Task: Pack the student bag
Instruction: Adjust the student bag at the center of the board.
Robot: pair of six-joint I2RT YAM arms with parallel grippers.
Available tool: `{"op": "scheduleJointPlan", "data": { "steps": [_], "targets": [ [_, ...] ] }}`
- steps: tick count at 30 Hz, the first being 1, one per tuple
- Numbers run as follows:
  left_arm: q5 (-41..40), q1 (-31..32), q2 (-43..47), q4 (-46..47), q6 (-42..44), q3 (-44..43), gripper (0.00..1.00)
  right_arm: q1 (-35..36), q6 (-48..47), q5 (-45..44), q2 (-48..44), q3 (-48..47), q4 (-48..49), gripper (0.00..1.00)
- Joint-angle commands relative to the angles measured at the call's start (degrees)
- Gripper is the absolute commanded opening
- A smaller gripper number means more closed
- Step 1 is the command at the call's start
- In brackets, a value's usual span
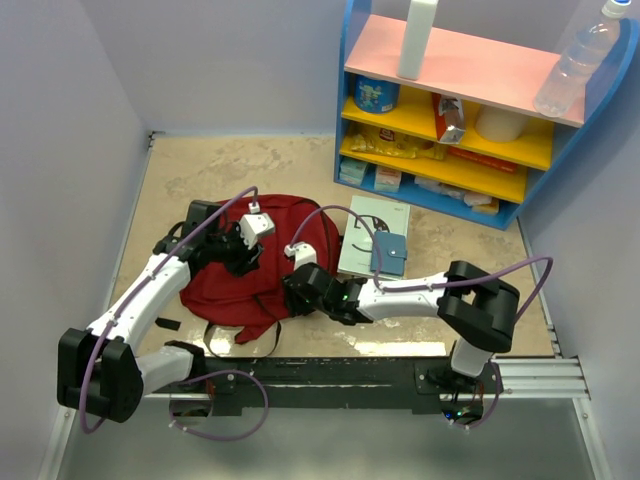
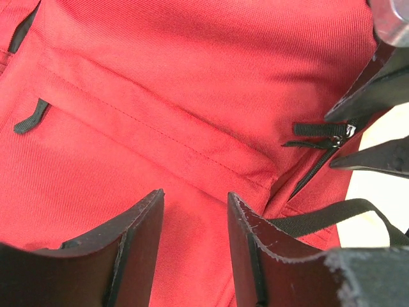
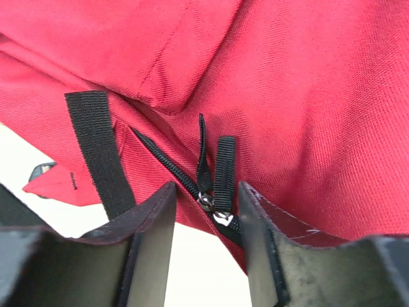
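- Far right corner: the blue-sided shelf unit, stocked with packets and bottles.
- Left of centre, towards the near edge, lies the red backpack, flat on the worktop.
- Touching its right side, the books.
- Over the bag's front panel, the left gripper, jaws released, holding nothing.
- At the bag's near right edge, the right gripper, jaws spread either side of the zip pulls, not clenched.
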State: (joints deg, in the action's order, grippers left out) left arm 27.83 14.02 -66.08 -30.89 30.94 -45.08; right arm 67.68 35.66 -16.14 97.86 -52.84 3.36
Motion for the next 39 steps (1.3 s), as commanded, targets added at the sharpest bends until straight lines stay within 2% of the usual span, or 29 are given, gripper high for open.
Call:
{"op": "scheduleJointPlan", "data": {
  "steps": [1,9,19,22,25,28,32,39],
  "targets": [
    [0.29,0.13,0.61,1.19,-0.27,0.78,0.49,-0.88,1.61,6.71,-0.4,1.69,6.92,0.43],
    [0.2,0.04,0.78,0.31,0.35,0.61,0.48,-3.87,4.94,12.97,0.22,3.44,14.21,0.4],
    [0.46,0.13,1.04,0.75,0.88,1.66,0.48,-5.54,5.82,14.21,-0.04,3.88,14.66,0.32],
    [0.55,0.04,0.87,0.66,0.96,1.57,0.48,-5.72,6.09,14.21,0.13,4.06,15.19,0.27],
    [0.47,0.04,0.87,0.57,1.23,1.57,0.48,-5.89,6.09,14.38,1.1,3.62,14.92,0.18],
    [0.29,0.04,1.04,0.4,1.4,1.57,0.48,-5.98,6.09,14.56,1.97,3.09,14.58,0.17],
    [0.47,0.04,1.05,-0.39,1.93,1.4,0.48,-5.98,5.74,14.21,1.72,2.83,13.61,0.0],
    [0.47,0.13,0.87,-0.48,2.55,1.49,0.48,-6.6,4.16,11.84,-4.96,2.3,11.68,0.0]
  ]
}}
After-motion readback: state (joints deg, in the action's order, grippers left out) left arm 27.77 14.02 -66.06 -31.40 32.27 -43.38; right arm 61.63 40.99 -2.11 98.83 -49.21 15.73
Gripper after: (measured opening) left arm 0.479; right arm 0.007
